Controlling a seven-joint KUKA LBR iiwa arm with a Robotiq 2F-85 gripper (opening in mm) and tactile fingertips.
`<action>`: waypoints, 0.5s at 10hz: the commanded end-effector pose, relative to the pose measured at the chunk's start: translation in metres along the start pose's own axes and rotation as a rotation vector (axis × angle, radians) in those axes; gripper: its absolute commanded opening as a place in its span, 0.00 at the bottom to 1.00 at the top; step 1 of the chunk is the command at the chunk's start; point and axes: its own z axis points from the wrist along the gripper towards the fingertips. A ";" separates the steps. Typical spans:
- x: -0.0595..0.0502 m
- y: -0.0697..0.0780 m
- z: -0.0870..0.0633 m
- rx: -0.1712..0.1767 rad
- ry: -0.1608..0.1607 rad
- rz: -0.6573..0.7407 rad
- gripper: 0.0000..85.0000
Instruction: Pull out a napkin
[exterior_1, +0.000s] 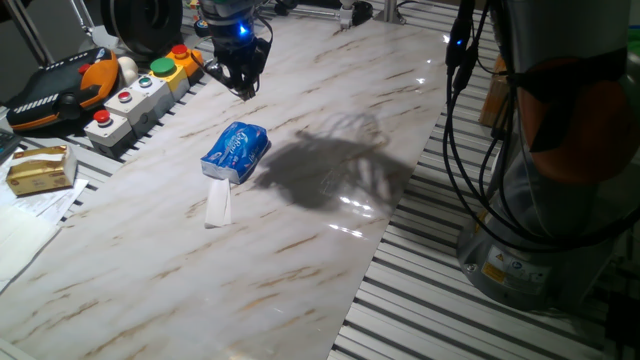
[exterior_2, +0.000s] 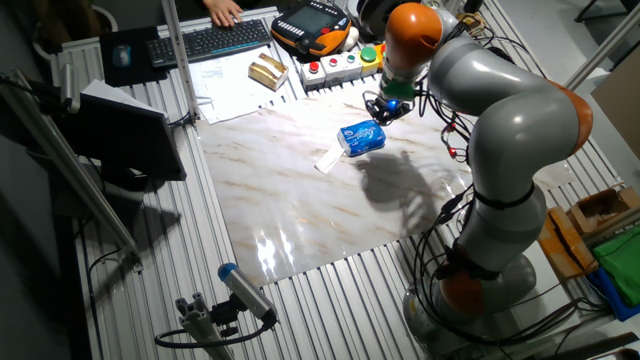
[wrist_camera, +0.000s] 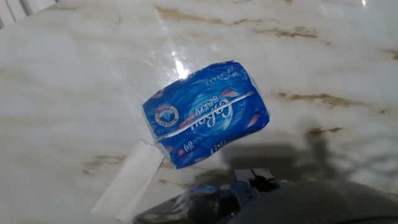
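The napkin (exterior_1: 218, 205), a narrow white folded strip, lies flat on the marble table (exterior_1: 330, 90) just in front of the pack; it also shows in the other fixed view (exterior_2: 326, 160) and the hand view (wrist_camera: 127, 183). One end touches the blue-and-white tissue pack (exterior_1: 236, 151) (exterior_2: 362, 138) (wrist_camera: 205, 115). My gripper (exterior_1: 246, 90) (exterior_2: 378, 115) hangs above the table behind the pack, apart from both. Its fingertips seem to meet in a point and hold nothing. In the hand view only a dark part of the hand (wrist_camera: 252, 177) shows at the bottom edge.
A grey box with red and green buttons (exterior_1: 140, 95), an orange-black pendant (exterior_1: 60, 85) and a yellow box (exterior_1: 40, 168) lie left of the table. White paper sheets (exterior_1: 30, 235) lie at the left edge. The arm's base (exterior_1: 560, 150) and cables stand at the right.
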 end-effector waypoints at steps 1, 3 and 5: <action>0.000 0.000 0.000 0.002 -0.003 -0.002 0.01; 0.000 -0.001 0.001 0.004 -0.003 -0.003 0.01; -0.001 -0.003 0.002 0.004 -0.003 -0.008 0.01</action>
